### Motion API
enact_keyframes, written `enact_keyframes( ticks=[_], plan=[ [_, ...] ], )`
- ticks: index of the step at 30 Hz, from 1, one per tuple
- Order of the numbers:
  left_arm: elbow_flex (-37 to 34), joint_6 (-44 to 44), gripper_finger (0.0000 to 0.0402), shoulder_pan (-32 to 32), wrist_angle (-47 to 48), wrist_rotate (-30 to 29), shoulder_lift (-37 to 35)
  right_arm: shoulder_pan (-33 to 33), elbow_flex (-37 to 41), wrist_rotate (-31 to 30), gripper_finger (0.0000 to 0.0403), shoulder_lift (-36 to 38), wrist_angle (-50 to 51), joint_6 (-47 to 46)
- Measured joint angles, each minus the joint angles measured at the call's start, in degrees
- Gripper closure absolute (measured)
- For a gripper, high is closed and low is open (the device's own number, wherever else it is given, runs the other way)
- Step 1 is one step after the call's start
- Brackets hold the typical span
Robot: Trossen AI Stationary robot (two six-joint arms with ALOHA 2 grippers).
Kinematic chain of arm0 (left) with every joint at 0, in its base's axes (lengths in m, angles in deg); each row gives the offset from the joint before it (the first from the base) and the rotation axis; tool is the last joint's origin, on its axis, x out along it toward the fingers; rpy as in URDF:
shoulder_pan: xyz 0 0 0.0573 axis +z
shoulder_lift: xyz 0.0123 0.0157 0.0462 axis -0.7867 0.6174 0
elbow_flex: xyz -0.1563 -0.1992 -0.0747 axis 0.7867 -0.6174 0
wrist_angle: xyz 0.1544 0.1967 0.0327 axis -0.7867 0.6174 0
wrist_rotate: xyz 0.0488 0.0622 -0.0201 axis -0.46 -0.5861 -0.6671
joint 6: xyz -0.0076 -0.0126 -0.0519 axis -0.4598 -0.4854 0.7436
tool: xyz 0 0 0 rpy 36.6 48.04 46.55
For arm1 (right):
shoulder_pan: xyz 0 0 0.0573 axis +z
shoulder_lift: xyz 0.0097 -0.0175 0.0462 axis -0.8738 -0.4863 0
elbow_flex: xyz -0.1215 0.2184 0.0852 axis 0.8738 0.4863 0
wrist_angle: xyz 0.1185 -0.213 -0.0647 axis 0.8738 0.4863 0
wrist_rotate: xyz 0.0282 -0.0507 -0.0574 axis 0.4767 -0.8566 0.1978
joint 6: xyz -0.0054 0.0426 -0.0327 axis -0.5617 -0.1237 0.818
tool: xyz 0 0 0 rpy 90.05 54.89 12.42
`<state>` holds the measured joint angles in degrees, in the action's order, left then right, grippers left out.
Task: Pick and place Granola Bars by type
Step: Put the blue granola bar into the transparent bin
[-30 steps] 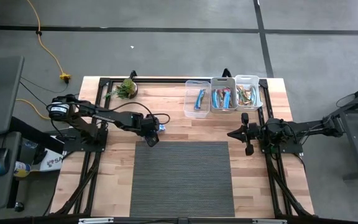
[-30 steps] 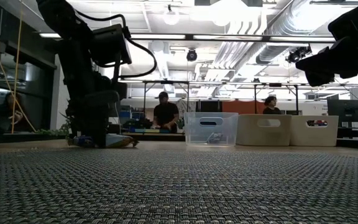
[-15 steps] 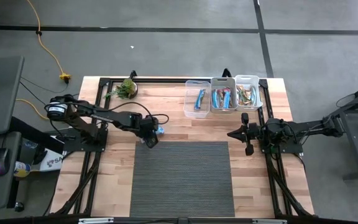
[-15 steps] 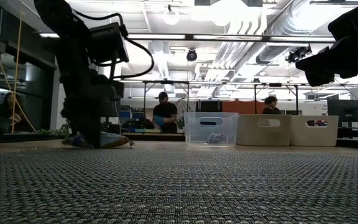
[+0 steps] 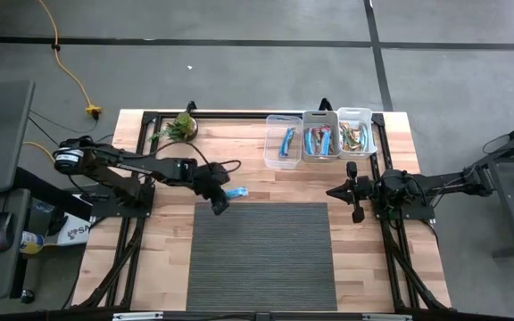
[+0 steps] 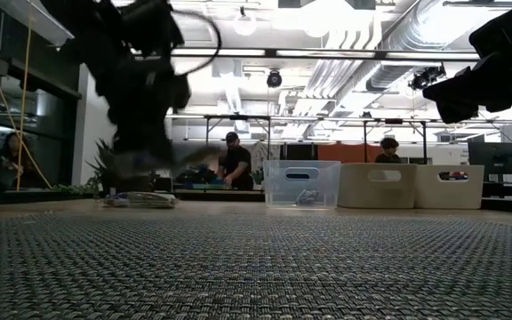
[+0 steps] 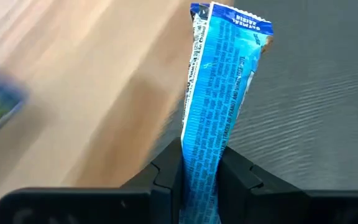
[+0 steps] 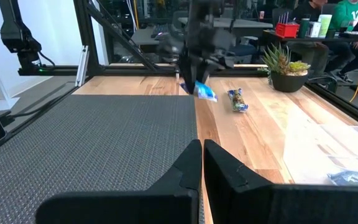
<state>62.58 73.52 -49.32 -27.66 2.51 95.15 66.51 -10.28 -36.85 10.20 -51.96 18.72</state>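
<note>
My left gripper point(image 5: 224, 194) is shut on a bright blue granola bar point(image 7: 219, 93), held above the wood at the far left corner of the grey mat point(image 5: 260, 254). The right wrist view shows the same bar point(image 8: 205, 92) off the table. A second bar point(image 8: 237, 101), blue and green, lies flat on the wood beside it and also shows in the low view point(image 6: 140, 199). More bars lie in three bins point(image 5: 321, 136) at the far right. My right gripper point(image 5: 352, 192) waits shut at the table's right side. My left gripper pinches the blue bar between its two fingers near one end of the wrapper point(image 7: 199, 177). The bar stands on edge and sticks out forward past the fingertips. The fingers slant down toward the table's right. The bar is lifted clear of the wood.
A small potted plant point(image 5: 182, 126) stands at the far left of the table. The three bins sit side by side along the far edge. People sit at desks in the room beyond the table point(image 6: 236, 164).
My left gripper has risen from the wood and tipped nearer to level, taking the blue bar up with it. The bar is lifted clear now and points toward the table's right. The second bar has stayed on the wood.
</note>
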Motion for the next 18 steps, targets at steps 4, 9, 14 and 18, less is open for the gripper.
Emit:
enact_keyframes(
  ticks=[4, 9, 14, 18],
  plan=[
    [0.07, -1.62, 0.0336, 0.05, -9.59, 7.28, -2.33, -0.02, -0.02, -0.01, 0.0402, 0.00, 0.00, 0.00],
    [0.17, 1.16, 0.0336, 2.42, -23.61, 18.65, -4.35, -0.02, 0.00, -0.02, 0.0402, 0.00, 0.00, 0.00],
    [0.20, 5.65, 0.0336, 6.80, -36.56, 23.23, -4.58, -0.01, -0.01, 0.00, 0.0402, 0.00, 0.00, 0.01],
    [1.74, 6.46, 0.0336, 9.82, -41.00, 23.48, -4.58, 0.00, 0.00, -0.02, 0.0402, 0.00, 0.00, 0.00]
  ],
)
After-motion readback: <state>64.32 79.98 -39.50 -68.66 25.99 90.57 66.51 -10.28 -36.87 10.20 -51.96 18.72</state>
